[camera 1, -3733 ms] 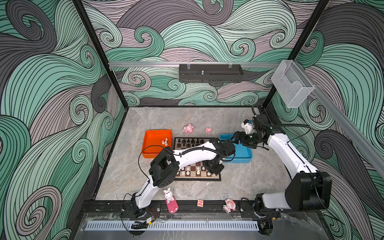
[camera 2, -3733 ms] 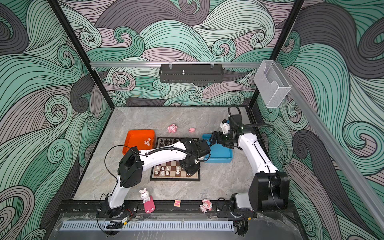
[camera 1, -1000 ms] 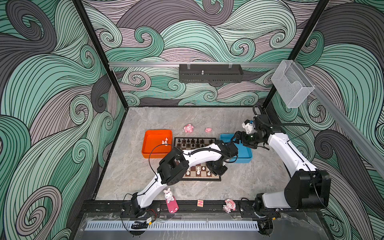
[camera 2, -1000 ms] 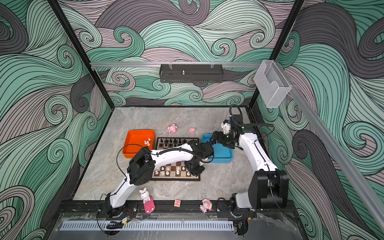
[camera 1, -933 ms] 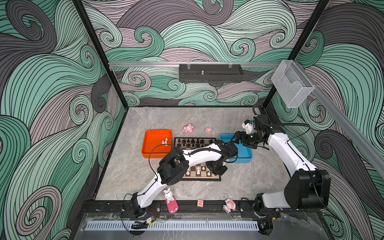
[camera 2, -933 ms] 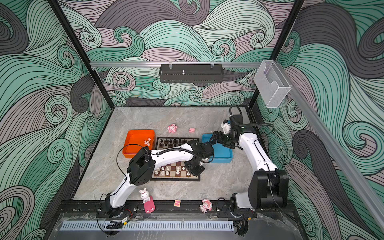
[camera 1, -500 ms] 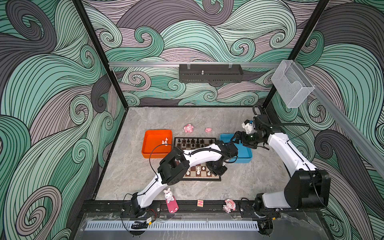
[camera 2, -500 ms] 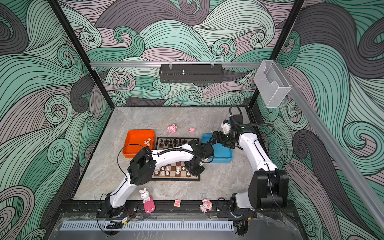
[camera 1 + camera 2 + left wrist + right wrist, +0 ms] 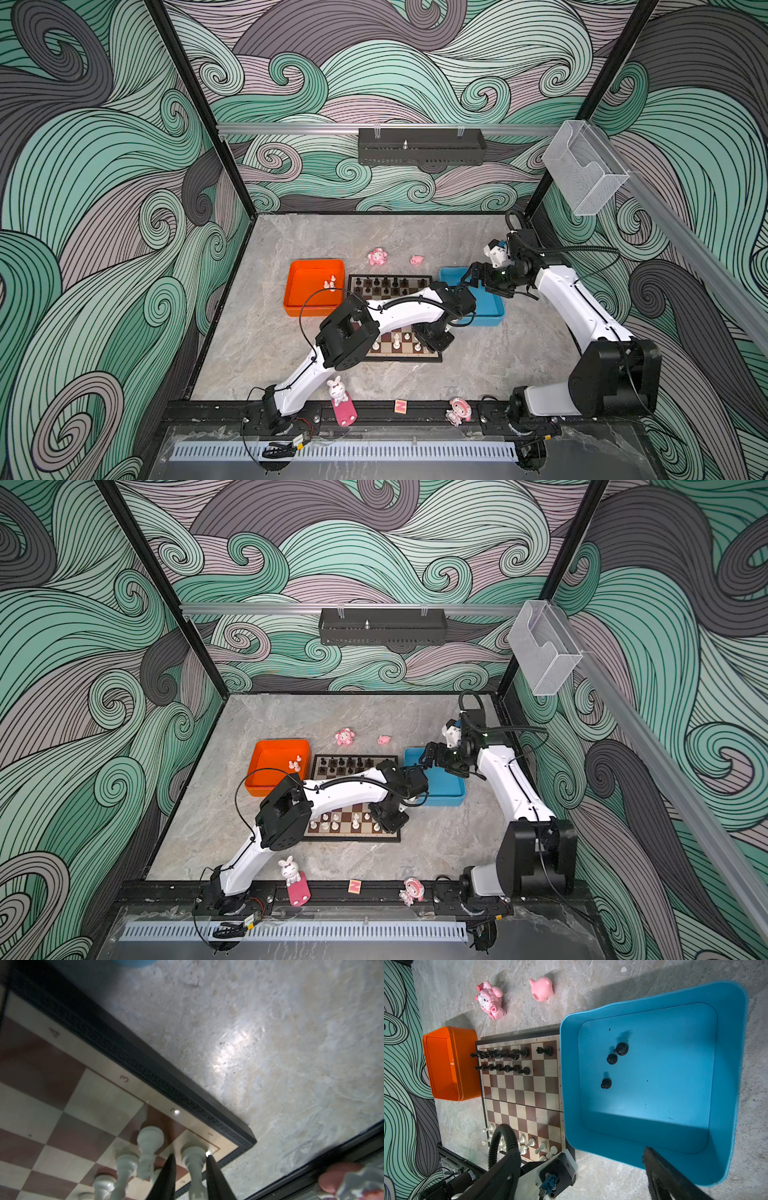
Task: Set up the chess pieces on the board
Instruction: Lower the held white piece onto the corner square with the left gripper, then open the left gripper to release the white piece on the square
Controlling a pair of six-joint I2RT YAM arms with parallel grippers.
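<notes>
The board [image 9: 399,356] [image 9: 353,835] lies mid-table between two trays. Black chess pieces [image 9: 384,284] [image 9: 502,1054] partly fill its far two rows, and white ones [image 9: 397,343] [image 9: 529,1144] stand in the near rows. My left gripper [image 9: 432,338] [image 9: 190,1167] is down at the board's near right corner. It is open, its fingers [image 9: 166,1176] loosely either side of a white piece [image 9: 193,1157] standing on the corner square. My right gripper [image 9: 478,276] [image 9: 583,1172] hangs open and holds nothing over the blue tray [image 9: 571,1064], where three black pieces [image 9: 612,1058] lie.
An orange tray [image 9: 307,291] left of the board holds a few white pieces [image 9: 329,284]. Two pink toys [image 9: 377,257] [image 9: 416,260] lie behind the board. On the front rail stand a bunny figure [image 9: 338,392], a small block [image 9: 400,405] and a doll [image 9: 459,411].
My left gripper came down from the board's right side to its near right corner and has stayed there for the last second. The right arm has barely moved.
</notes>
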